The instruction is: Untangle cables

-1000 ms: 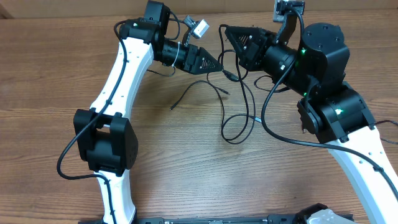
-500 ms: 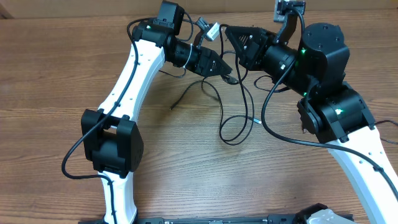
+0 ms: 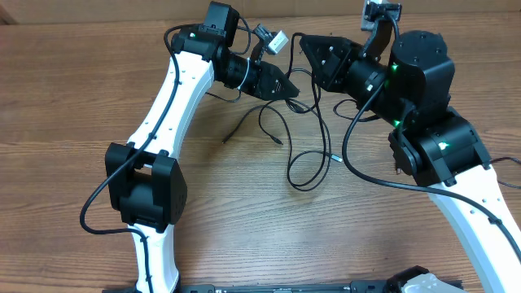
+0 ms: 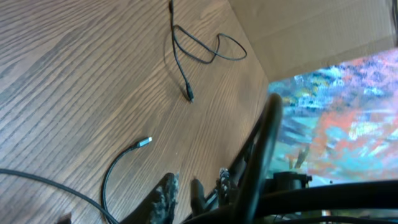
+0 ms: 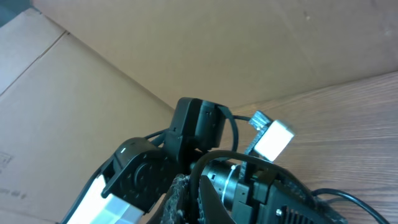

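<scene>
**Cables.** The cables (image 3: 291,171) are thin, black and flexible, far thinner than the arm harness leads. They lie as loose curving strands on the far half of the bench (image 3: 244,212), between and just in front of the two grippers.

- In the overhead view, several strands rise from the bench toward the gripper tips.
- Lower down, one strand forms an open loop on the wood.
- One free end carries a light-tipped plug (image 3: 331,155), just right of that loop.
- Another free end carries a dark plug (image 3: 281,140), left of the loop.
- A third bare end points toward the left arm (image 3: 175,98).
- The left wrist view shows the light-tipped plug (image 4: 144,142) flat on the wood grain.
- Farther off in that view, a dark plug (image 4: 189,94) ends a strand that folds into a narrow loop.

**Left gripper.** The left gripper (image 3: 290,87) points toward the right arm, above the strands. Overhead, its fingers are slightly apart and closing where the strands converge. Whether a strand is pinched cannot be told. Its fingertips (image 4: 166,194) show at the bottom edge of the left wrist view.

**Right gripper.** The right gripper (image 3: 303,42) faces the left gripper, close beside it. Only one textured finger (image 5: 176,198) shows in its wrist view, with a black strand curving beside it. Its state cannot be told.

**Surroundings.** A cardboard panel (image 5: 81,68) stands behind the bench.
</scene>
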Motion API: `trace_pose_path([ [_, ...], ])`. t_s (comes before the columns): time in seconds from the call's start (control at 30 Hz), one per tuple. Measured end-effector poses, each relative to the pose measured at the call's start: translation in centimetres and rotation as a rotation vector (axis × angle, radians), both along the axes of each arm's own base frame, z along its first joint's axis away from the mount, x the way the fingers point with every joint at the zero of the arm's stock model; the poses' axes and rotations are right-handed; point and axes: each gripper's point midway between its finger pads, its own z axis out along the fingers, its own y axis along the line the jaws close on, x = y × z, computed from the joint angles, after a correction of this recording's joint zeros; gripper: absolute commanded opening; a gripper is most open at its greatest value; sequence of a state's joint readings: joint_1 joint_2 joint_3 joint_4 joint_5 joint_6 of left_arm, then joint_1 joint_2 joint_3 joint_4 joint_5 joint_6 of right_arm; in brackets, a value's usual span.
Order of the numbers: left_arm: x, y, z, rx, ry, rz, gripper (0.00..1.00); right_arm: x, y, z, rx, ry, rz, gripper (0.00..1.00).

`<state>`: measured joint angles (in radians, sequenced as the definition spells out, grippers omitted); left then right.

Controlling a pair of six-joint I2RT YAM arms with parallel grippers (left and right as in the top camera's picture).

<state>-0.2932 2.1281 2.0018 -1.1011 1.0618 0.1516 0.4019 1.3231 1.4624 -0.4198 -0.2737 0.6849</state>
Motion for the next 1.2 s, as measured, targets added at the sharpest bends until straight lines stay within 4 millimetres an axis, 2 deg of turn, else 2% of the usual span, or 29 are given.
trace_pose_path([
  [0.27,0.4,0.4,-0.9,0.065,0.018,0.041,0.04,0.8,-0.5,-1.1,-0.032,0.019,-0.041,0.04],
  [0.57,0.2,0.7,-1.2,0.079,0.048,0.049,0.04,1.7,-2.8,-6.0,-0.194,0.142,-0.164,0.37],
  [0.7,0.0,0.7,-0.5,0.036,0.069,0.041,0.04,1.7,-3.1,-8.9,-0.263,0.219,-0.163,0.47],
  [0.8,0.1,0.9,-0.1,0.012,0.102,0.055,0.04,1.4,-3.0,-11.4,-0.313,0.296,-0.139,0.45],
  [0.93,0.2,1.2,0.6,-0.028,0.151,0.074,0.04,1.0,-2.8,-14.4,-0.364,0.390,-0.102,0.32],
  [1.03,0.6,1.5,0.9,-0.039,0.183,0.098,0.04,0.7,-2.2,-16.3,-0.371,0.455,-0.067,0.32],
  [1.2,1.0,2.1,0.7,-0.027,0.240,0.144,0.04,0.0,-0.7,-17.6,-0.344,0.513,0.022,0.33],
])
